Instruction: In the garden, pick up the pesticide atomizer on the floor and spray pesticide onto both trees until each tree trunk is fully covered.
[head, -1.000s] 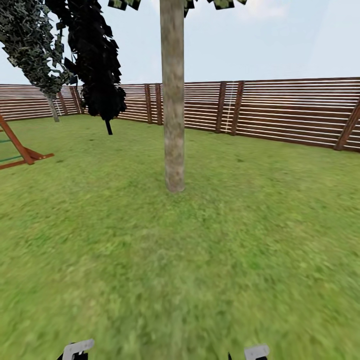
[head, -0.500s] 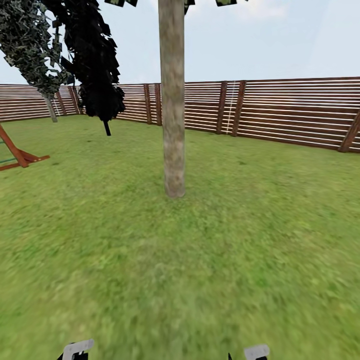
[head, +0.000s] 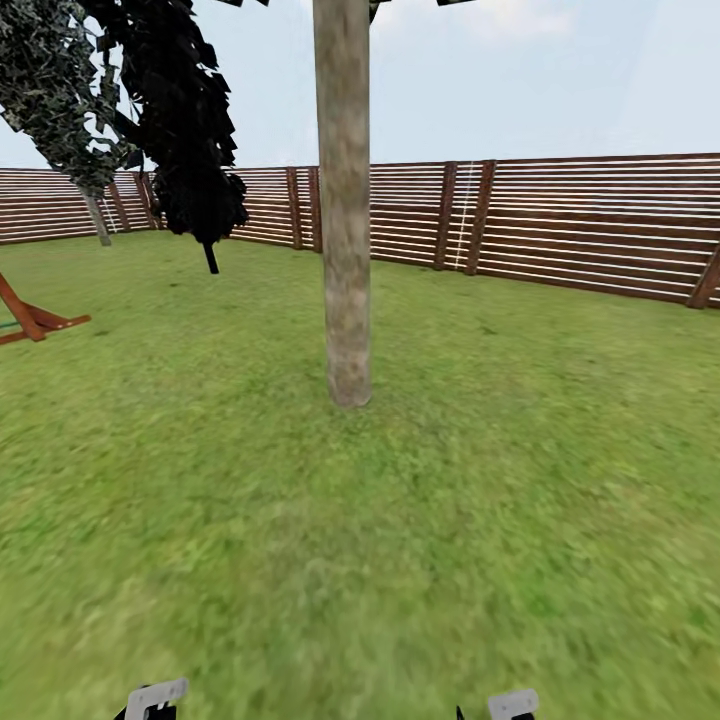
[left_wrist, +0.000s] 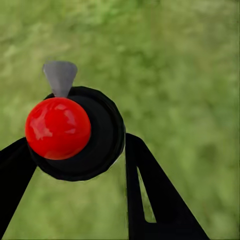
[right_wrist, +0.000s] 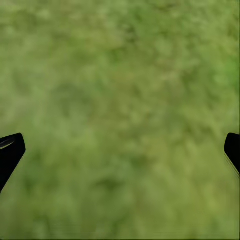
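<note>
Head view looks across the lawn (head: 300, 560) to a straight grey-brown tree trunk (head: 345, 200), which stands upright in the grass a little left of middle and runs up past the top edge. Behind the trunk a brown slatted wooden fence (head: 590, 225) crosses the whole width. Left of the trunk and farther back, near the fence, stands a dark, narrow tree (head: 185, 120), and beyond that a second leafy tree (head: 55, 100) with a thin grey stem. Well left of the trunk, at the edge, part of a reddish wooden frame (head: 30, 320) rests on the grass. Pale sky fills the space above the fence. Nearest the robot, well short of the trunk, two small grey robot parts poke up from the bottom edge over the grass.

Left wrist view shows the left gripper (left_wrist: 75, 165) closed around the atomizer (left_wrist: 75, 132): a round black body with a glossy red ball on it and a small grey nozzle sticking out beside the ball. One black finger (left_wrist: 150, 195) presses against the body's side and the other meets it on the far side, with blurred grass below.

Right wrist view shows the right gripper (right_wrist: 120, 150) spread wide and empty, its two black fingertips (right_wrist: 10, 150) at opposite edges over grass.
</note>
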